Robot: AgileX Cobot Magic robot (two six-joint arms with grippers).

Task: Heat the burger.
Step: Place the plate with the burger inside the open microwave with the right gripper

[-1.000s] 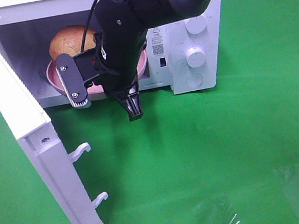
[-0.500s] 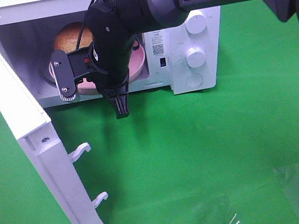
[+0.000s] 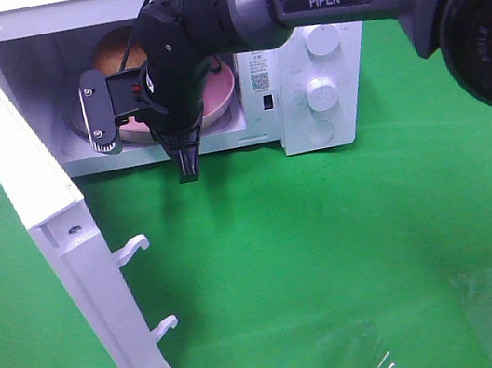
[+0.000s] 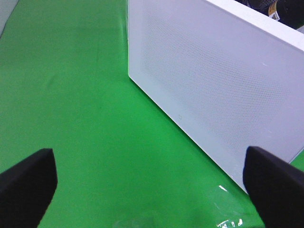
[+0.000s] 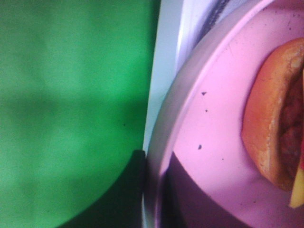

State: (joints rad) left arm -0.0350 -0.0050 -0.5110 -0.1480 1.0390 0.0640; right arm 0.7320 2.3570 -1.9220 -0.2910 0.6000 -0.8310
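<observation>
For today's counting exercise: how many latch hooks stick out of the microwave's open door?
2. Both are on the open door, along its free edge: the upper hook and the lower hook beneath it. None looks hidden.

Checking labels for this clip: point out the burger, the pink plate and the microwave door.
burger (image 5: pixel 263 118), right wrist view, side of bun
pink plate (image 5: pixel 213 128), right wrist view, bare inner surface
microwave door (image 3: pixel 107 311), exterior high view, inner face

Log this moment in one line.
right gripper: shut on pink plate rim | burger: on plate, inside microwave | door: open | left gripper: open
</observation>
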